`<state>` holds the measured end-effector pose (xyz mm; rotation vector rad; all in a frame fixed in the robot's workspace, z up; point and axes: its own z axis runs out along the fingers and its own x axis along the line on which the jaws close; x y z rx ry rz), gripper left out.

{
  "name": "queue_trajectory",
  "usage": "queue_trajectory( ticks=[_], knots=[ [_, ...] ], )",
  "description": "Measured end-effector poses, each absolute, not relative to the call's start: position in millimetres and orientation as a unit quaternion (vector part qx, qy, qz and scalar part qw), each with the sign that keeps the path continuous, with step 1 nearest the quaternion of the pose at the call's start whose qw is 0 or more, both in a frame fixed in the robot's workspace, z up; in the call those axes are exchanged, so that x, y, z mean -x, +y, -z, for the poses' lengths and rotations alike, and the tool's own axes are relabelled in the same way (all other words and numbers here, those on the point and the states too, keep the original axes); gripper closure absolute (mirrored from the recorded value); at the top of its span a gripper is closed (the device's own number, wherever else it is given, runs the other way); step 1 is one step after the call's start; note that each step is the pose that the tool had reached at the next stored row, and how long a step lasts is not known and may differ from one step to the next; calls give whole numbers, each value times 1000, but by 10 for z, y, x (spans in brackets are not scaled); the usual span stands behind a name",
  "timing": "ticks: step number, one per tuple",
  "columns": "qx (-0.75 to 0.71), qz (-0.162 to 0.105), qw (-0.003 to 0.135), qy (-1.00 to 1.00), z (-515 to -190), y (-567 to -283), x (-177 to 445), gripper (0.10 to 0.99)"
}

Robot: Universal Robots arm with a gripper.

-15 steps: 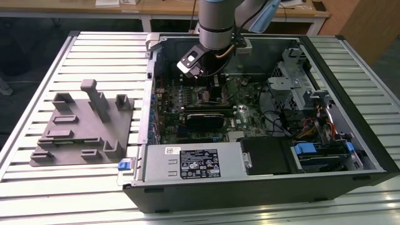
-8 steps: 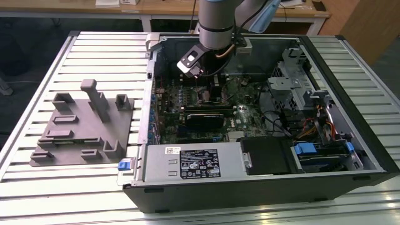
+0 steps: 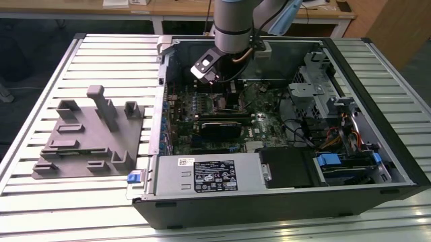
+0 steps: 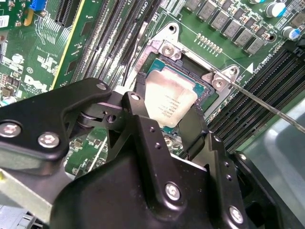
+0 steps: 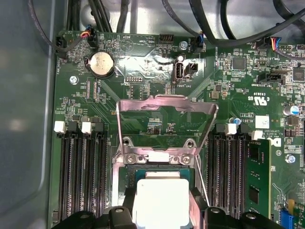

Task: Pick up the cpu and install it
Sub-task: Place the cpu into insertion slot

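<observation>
Finding: my fingers (image 4: 143,124) are set wide, closed on the cpu (image 4: 169,102), one against each of two opposite edges, so the chip lies directly between them with its pale metal top facing up toward my wrist. It is nearly square, with no long axis to speak of; its edges run square with the socket (image 4: 206,93) directly beneath my fingers. In both wrist views the chip sits within the socket frame. Whether it is fully seated or a shade above the contacts, I cannot tell. The load plate (image 5: 164,101) stands hinged open just beyond my fingertips, and its thin lever (image 4: 259,103) is swung out to one side, clear of the chip. Memory slots (image 5: 81,176) flank the socket on either side of my fingers, near but apart. Room is tight: the motherboard (image 5: 143,71) lies deep in the open case (image 3: 283,201), which rests on the slatted desk (image 3: 108,55).
</observation>
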<state>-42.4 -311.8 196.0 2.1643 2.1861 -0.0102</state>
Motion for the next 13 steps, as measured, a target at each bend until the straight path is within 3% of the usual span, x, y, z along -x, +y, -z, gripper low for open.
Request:
queue_trajectory(
  ticks=[13],
  knots=[
    [-703, -1, 29, 710, -1941, -3117, 423, 561]
  ],
)
